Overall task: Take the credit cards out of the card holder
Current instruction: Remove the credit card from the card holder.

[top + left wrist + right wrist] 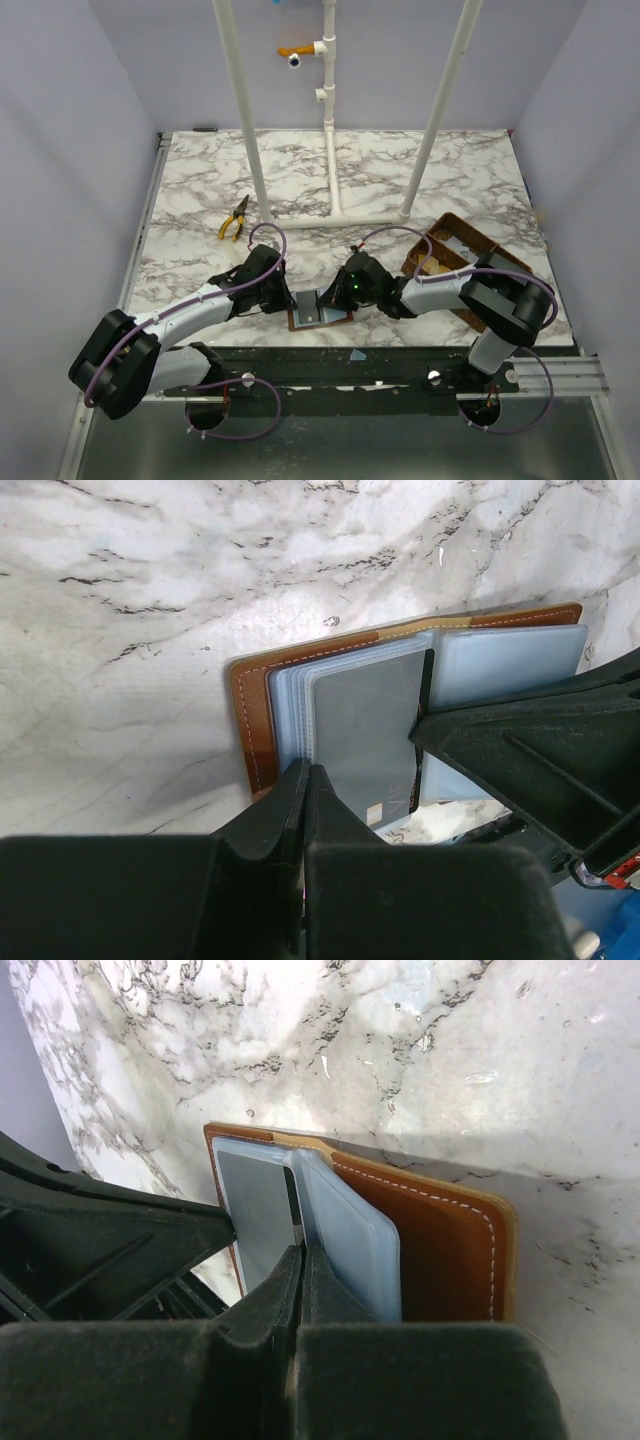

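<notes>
- Card holder (325,318) lies open and flat on the marble table (200,190), close to the near edge, btwn the 2 arms. Its long axis runs left–right across them.
- Left gripper (283,300): jaws fully closed, tips on the left rim of the holder's left half, where leather meets the pocket stack. Can't tell if it pinches the rim or only presses down. Reads as the anchor.
- Right gripper (347,295): jaws closed to a sliver, tips at the middle of the holder, right at the spine-side edge of a grey card (365,730) sitting in a pocket on the left half. Can't tell whether it has the card edge alone, or the pocket film too.
- Key relation: the card lies left of the right gripper's tips, i.e. toward the left gripper, and the edge at the tips faces the spine.
- So the pull should prob. go rightward, along the holder's long axis and away from the left gripper.
- The card's own long axis looks crosswise to the holder's, so it would come out long-side-on. This is a guess, as the pocket mouth isn't clearly visible.
- A pale clear pocket (350,1235) lies over the right half, touching or just beside the right tips. Contents not readable. It could get dragged along w/ the card.
- No card seen out of the holder yet, so the task looks early.
- Basket (460,250) is on the right side and pliers (235,220) are back-left. Both are well apart from the holder.
</notes>
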